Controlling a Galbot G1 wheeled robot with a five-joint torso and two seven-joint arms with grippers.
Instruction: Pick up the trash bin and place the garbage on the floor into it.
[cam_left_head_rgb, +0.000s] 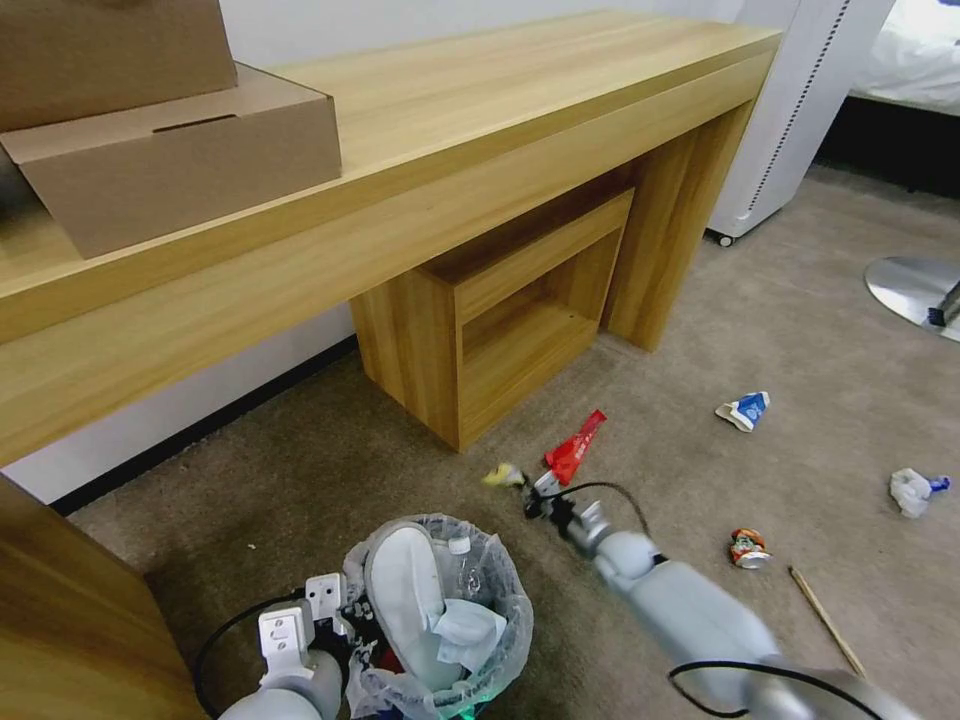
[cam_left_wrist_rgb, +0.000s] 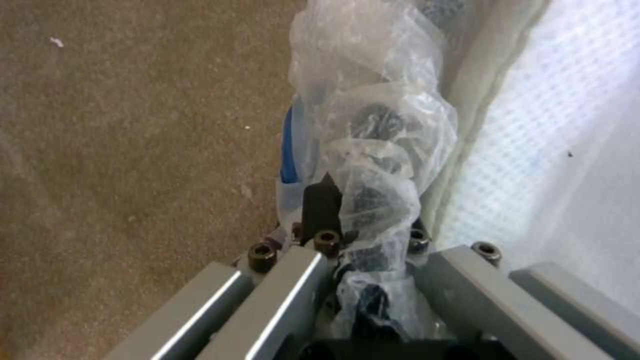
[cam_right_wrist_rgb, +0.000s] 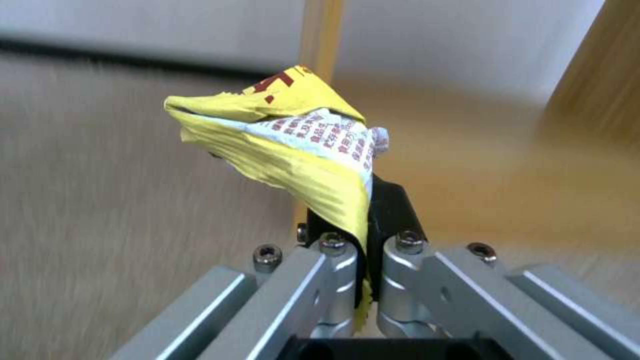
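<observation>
Between the fingers of the right gripper (cam_right_wrist_rgb: 360, 250) a crumpled yellow wrapper (cam_right_wrist_rgb: 293, 145) is pinched tight; in the head view this gripper (cam_left_head_rgb: 530, 490) is seen stretched out low over the floor (cam_left_head_rgb: 800, 330), just beside a red wrapper (cam_left_head_rgb: 575, 448) that lies on the carpet. The left gripper (cam_left_wrist_rgb: 363, 250) is clamped on the plastic-lined rim of the trash bin (cam_left_head_rgb: 440, 610), which is held at the robot's left front, near the carpet. Inside the bin a white slipper (cam_left_head_rgb: 405, 590), a small clear bottle (cam_left_head_rgb: 465, 565) and crumpled white paper (cam_left_head_rgb: 470, 630) are already seen, so the task can be judged partly done. The yellow wrapper has not yet been brought to the bin. Still scattered on the carpet, well apart from the bin, are a blue-white carton (cam_left_head_rgb: 745, 410), a crushed can (cam_left_head_rgb: 748, 548), a wooden stick (cam_left_head_rgb: 825, 620) and a white paper wad (cam_left_head_rgb: 912, 490), so several pickups are judged to be left.
</observation>
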